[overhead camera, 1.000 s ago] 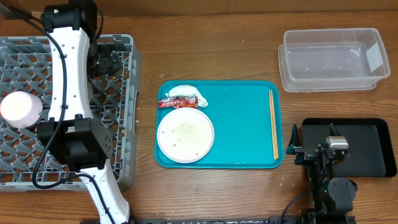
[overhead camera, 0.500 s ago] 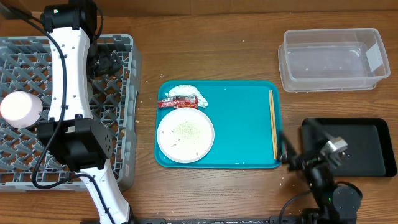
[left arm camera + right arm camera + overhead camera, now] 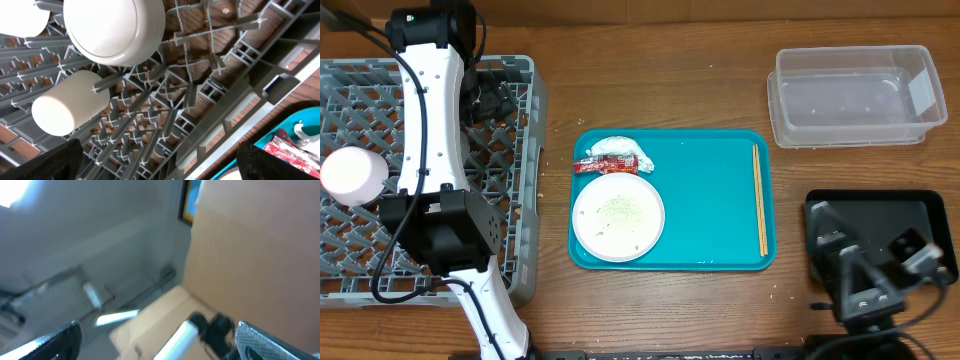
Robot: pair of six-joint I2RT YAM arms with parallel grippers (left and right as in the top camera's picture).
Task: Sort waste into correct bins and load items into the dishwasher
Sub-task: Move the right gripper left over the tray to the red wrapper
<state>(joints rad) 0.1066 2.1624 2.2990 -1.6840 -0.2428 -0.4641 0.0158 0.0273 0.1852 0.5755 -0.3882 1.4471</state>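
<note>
My left gripper (image 3: 500,100) hangs open and empty over the grey dish rack (image 3: 360,110). The left wrist view shows its fingers (image 3: 55,162) wide apart above the rack floor (image 3: 210,75), where a white bowl (image 3: 115,30) and a white cup (image 3: 67,102) lie. On the teal tray (image 3: 710,200) lie the white plate (image 3: 618,217) with rice grains, the crumpled tissue (image 3: 618,150), the red wrapper (image 3: 603,166) and the chopsticks (image 3: 760,200). My right gripper (image 3: 832,238) is over the black tray (image 3: 910,215), tilted upward. Its view is blurred; its jaws (image 3: 160,347) are apart with nothing between them.
The clear tub (image 3: 855,95) stands at the back right and looks empty. A pinkish-white cup (image 3: 353,175) sits at the rack's left side. The left arm (image 3: 430,130) lies across the rack. The wrapper (image 3: 287,150) and tissue (image 3: 305,131) show at the left wrist view's lower right.
My right arm has risen by the black tray and tilted upward. The left arm and all objects have not moved.
</note>
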